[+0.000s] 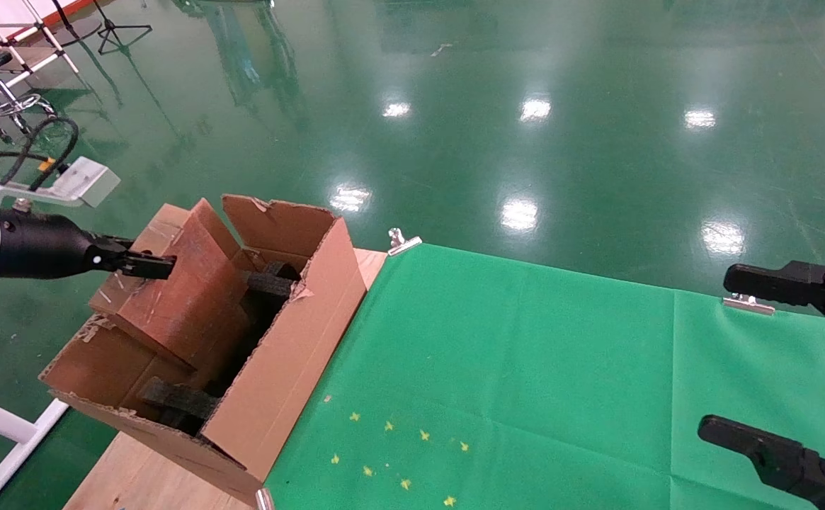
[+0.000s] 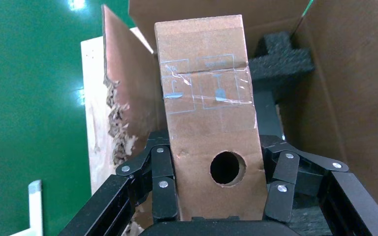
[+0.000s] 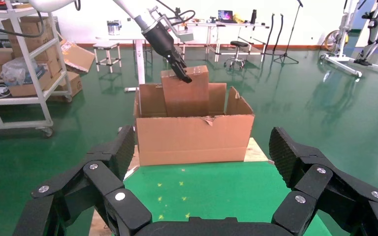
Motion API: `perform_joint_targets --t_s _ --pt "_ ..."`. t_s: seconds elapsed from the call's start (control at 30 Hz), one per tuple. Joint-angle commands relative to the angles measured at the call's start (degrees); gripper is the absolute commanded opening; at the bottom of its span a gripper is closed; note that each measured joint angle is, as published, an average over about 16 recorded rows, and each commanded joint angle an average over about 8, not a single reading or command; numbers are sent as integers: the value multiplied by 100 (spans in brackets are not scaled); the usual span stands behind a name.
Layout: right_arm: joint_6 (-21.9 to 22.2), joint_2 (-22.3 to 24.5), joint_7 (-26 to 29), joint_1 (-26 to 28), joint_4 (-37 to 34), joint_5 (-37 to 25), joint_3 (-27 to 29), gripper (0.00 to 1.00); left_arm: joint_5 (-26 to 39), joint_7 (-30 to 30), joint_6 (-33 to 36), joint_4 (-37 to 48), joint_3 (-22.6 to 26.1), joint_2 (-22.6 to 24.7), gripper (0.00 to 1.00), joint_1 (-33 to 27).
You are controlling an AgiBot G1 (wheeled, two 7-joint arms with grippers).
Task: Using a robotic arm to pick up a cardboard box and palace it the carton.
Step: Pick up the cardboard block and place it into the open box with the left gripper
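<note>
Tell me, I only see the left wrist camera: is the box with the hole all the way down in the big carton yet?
Observer: No. In the right wrist camera the box sticks up above the rim of the carton. The left gripper holds its top end.
Operator: Where's the other arm?
Observer: The right gripper hangs open over the green cloth, well away from the carton.
Operator: Is anything on that cloth?
Observer: Small yellow stars, on the part of the cloth nearest the robot.
</note>
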Motion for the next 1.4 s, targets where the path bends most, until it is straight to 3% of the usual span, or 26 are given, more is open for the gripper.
perform_joint_targets --t_s 0.03,0.6,1.13,1.4 --pt "0 0 0 0 0 0 0 100 -16 193 -84 189 -3 24 0 29" --pt "0 0 0 0 0 0 0 100 214 1045 -877 1636 109 426 0 204" --pt "0 0 0 0 0 0 -1 100 578 1063 -1644 3072 339 1386 0 179" --pt "1 0 0 -1 -1 1 0 100 687 1018 -1802 3433 413 1576 100 92"
